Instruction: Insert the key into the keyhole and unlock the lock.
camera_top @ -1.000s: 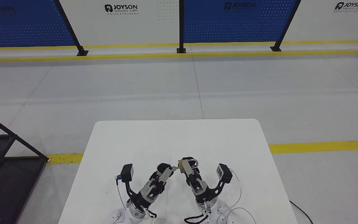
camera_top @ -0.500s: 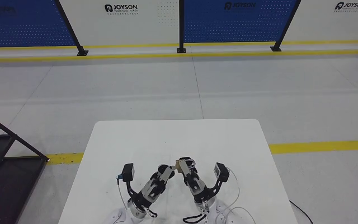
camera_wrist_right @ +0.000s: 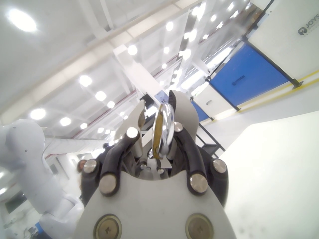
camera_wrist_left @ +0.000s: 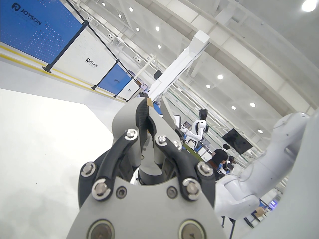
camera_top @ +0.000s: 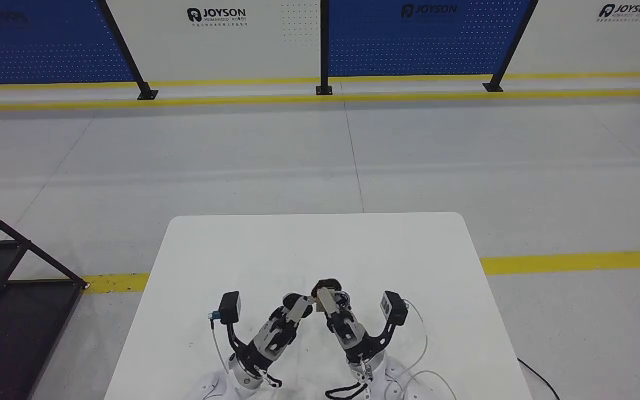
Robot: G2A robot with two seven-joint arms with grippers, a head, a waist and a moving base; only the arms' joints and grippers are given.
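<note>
lock [camera_wrist_right: 162, 128] up in the air, loose between the opened fingers of the right end effector [camera_wrist_right: 157, 103], brass edge on. key [camera_wrist_left: 149, 101], just a tan tip, pinched in the left end effector [camera_wrist_left: 147, 106], pointing straight out at the lock; tips meet above the tabletop [camera_top: 250, 250]. seated or not, cannot tell.

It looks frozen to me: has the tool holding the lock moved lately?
Yes, slightly: the right tool with the lock slid toward the left tool, away from the table's right edge.
</note>
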